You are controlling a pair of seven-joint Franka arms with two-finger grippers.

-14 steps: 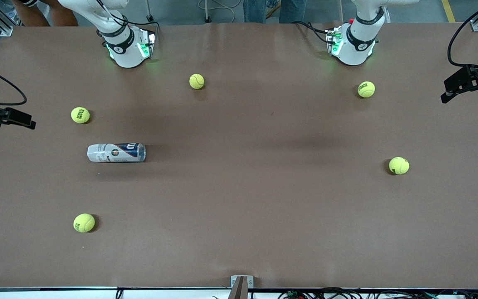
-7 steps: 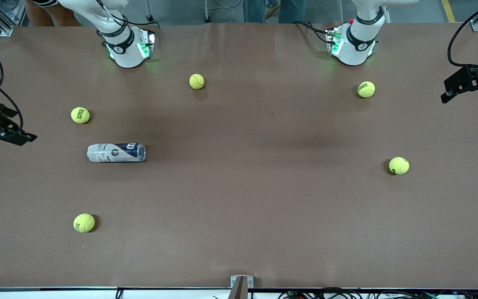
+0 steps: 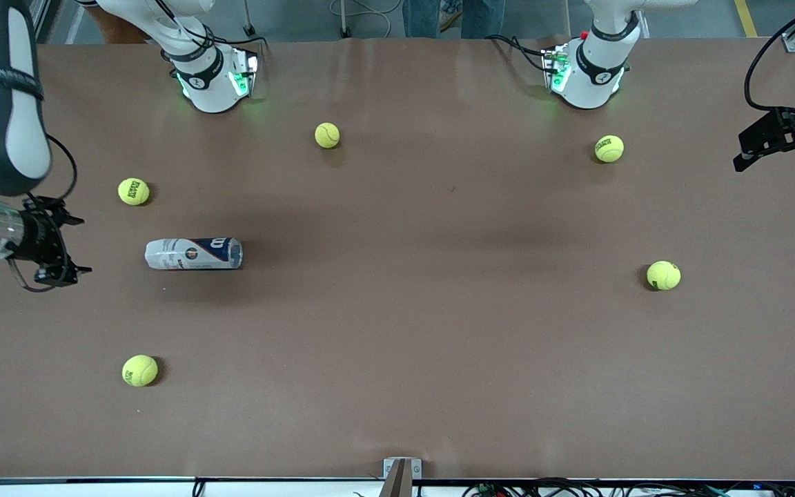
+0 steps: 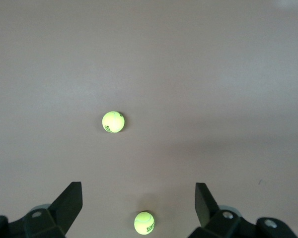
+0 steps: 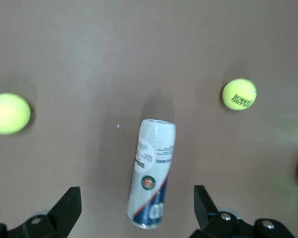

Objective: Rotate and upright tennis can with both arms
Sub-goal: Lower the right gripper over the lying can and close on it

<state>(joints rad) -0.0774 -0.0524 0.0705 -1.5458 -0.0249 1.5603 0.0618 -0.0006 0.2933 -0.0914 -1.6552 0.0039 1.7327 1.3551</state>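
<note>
The tennis can (image 3: 194, 253) lies on its side on the brown table, toward the right arm's end; its white and navy label faces up. In the right wrist view the can (image 5: 151, 173) lies below and ahead of my right gripper (image 5: 137, 206), whose fingers are spread wide and empty. In the front view my right gripper (image 3: 76, 246) hangs over the table's end, beside the can's white end and apart from it. My left gripper (image 3: 773, 162) waits open and empty over the table's left-arm end, also seen in the left wrist view (image 4: 139, 203).
Several yellow-green tennis balls lie scattered: one (image 3: 134, 191) just farther from the camera than the can, one (image 3: 140, 370) nearer, one (image 3: 327, 135) between the bases, two (image 3: 609, 148) (image 3: 663, 275) toward the left arm's end. The arm bases (image 3: 212, 79) (image 3: 585, 72) stand at the table's back edge.
My right arm has swung in over the table's end, and its gripper has turned and moved closer to the can's white end. The can, the balls and the left arm have not moved.
</note>
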